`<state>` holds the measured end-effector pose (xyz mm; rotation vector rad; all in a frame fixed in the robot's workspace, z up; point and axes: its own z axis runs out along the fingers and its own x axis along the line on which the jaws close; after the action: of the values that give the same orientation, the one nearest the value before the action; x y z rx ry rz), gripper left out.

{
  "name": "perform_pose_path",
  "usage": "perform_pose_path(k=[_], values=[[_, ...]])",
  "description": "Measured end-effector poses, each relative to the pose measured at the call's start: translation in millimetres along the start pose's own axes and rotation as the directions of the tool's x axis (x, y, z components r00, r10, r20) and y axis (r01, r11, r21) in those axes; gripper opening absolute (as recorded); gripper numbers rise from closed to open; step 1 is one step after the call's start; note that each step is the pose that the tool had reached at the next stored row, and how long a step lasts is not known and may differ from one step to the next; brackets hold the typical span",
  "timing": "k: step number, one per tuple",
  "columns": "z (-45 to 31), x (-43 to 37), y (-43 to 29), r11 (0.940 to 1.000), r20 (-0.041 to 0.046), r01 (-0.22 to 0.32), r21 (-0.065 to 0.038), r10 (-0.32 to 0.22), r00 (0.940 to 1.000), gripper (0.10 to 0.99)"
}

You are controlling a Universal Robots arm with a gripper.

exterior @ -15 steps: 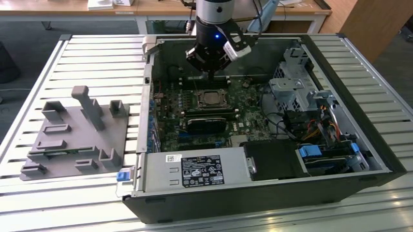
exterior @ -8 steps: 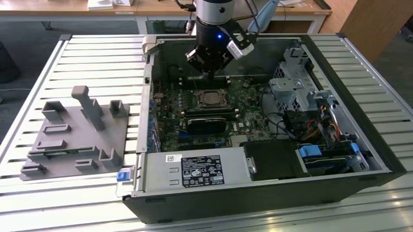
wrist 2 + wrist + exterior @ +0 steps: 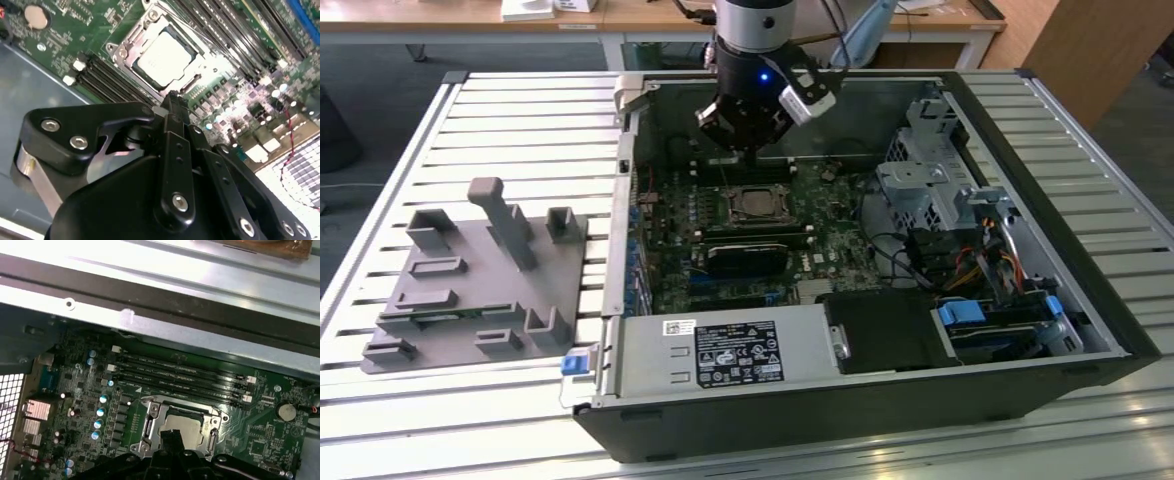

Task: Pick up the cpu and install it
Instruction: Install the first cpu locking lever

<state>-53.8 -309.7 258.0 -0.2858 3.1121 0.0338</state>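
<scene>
Slatted metal benching carries an opened computer case [image 3: 854,400] lying on its side across the middle of the exterior view, with a grey moulded tray [image 3: 467,290] of holders resting on the slats at the left of the frame. Laying the case flat like that turns the green motherboard [image 3: 834,190] upward, presumably so the arm can work straight down onto it.

Just above the board's socket hangs the gripper [image 3: 744,150], at the upper centre of the exterior view. Its black fingers [image 3: 175,107] look pressed together with nothing between them, as the second wrist view shows; they taper to one narrow tip aimed near the socket's edge.

As for the cpu [image 3: 167,57], it sits in the socket frame [image 3: 131,42] in the upper middle of the second wrist view: a pale silvery square, flat and level with the metal frame around it. In the first wrist view it sits at bottom centre [image 3: 187,425], partly behind the fingertips. It appears seated already.
</scene>
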Motion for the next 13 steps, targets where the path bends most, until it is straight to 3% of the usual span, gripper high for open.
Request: perform_pose_path(k=[5, 13], values=[[1.2, 0.1, 0.0, 0.9966, 0.0016, -0.082, 0.001, 0.082, 0.9966, 0.106], [2.5, 1.7, -6.9, 0.9960, 0.0019, -0.089, 0.001, 0.089, 0.9960, 0.106]])
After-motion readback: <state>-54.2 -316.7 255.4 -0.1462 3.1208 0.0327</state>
